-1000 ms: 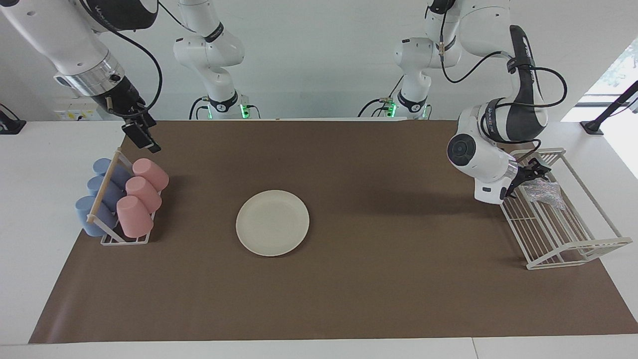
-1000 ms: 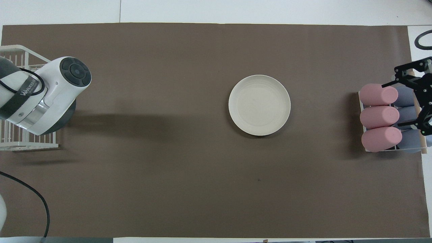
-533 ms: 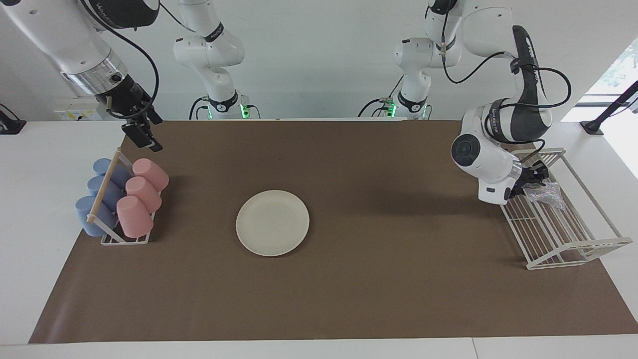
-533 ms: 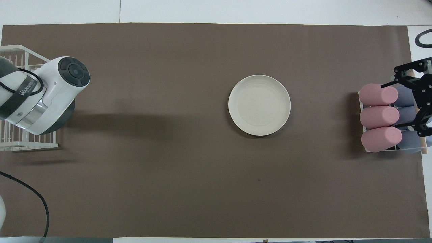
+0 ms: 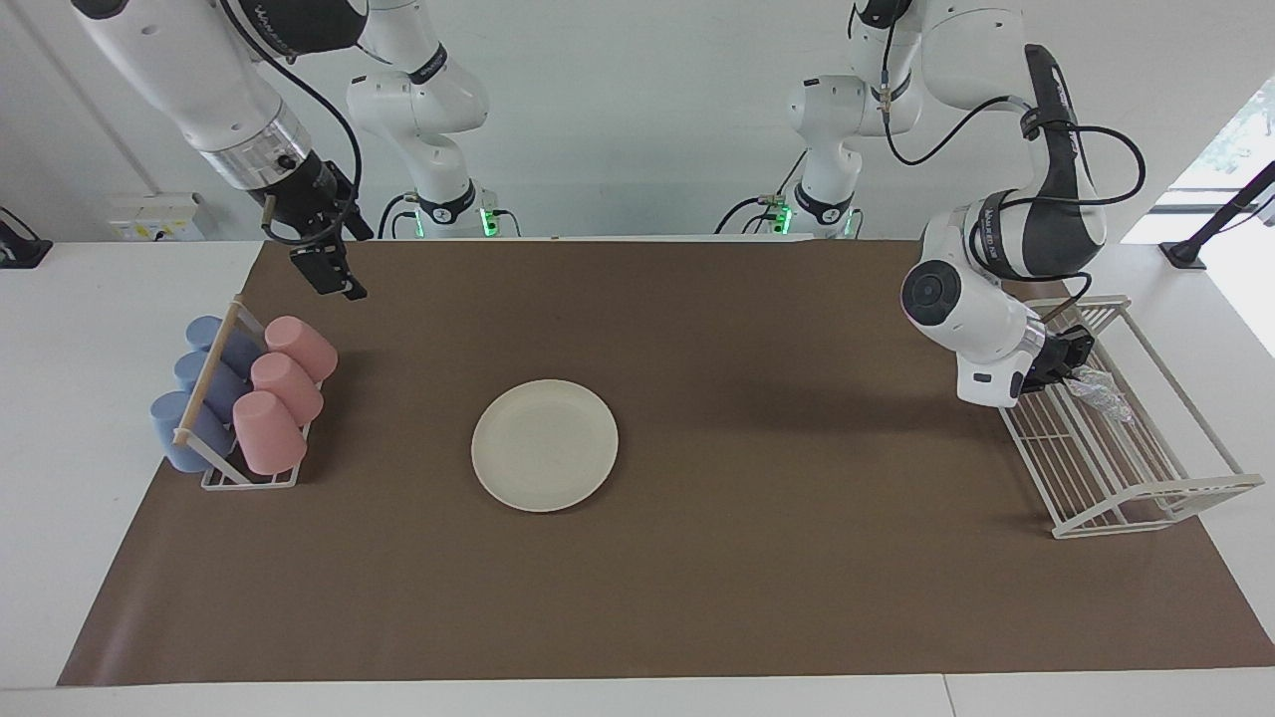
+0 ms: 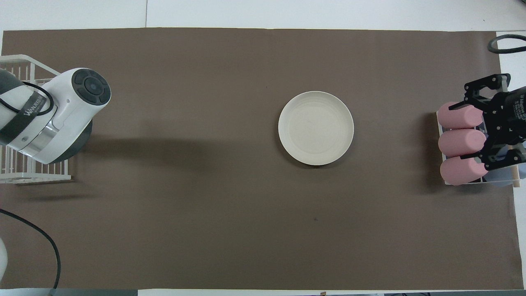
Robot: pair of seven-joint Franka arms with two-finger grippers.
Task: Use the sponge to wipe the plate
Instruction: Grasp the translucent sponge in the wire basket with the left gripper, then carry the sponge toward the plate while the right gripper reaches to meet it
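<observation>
While the left gripper (image 5: 1071, 364) reaches down into the white wire rack (image 5: 1185, 495) at the left arm's end of the table, its fingers are pressed together on the end of the sponge (image 5: 1099, 389), a silvery, glittery pad lying on the rack's wire floor near the end closest to the robots. Seen from overhead, the left arm's white wrist housing hides both the gripper and the sponge, and only part of the rack (image 6: 24, 177) shows beneath it. The plate (image 5: 545, 445), cream-white and round, lies flat on the brown mat (image 5: 697, 597) near the middle of the table, well apart from the rack and from both grippers; from overhead the plate (image 6: 316, 128) is bare, with faint concentric rings in its well. The right gripper (image 5: 341, 281) hangs in the air with its fingers spread wide, over the mat close to the cup rack (image 5: 249, 480) at the right arm's end of the table. In the overhead view the right gripper (image 6: 472, 130) overlaps the pink cups (image 6: 461, 142), though the facing view shows it raised clear of them. That cup rack holds three pink cups (image 5: 284, 383) lying on their sides next to three blue cups (image 5: 194, 398), with a wooden bar across the top
</observation>
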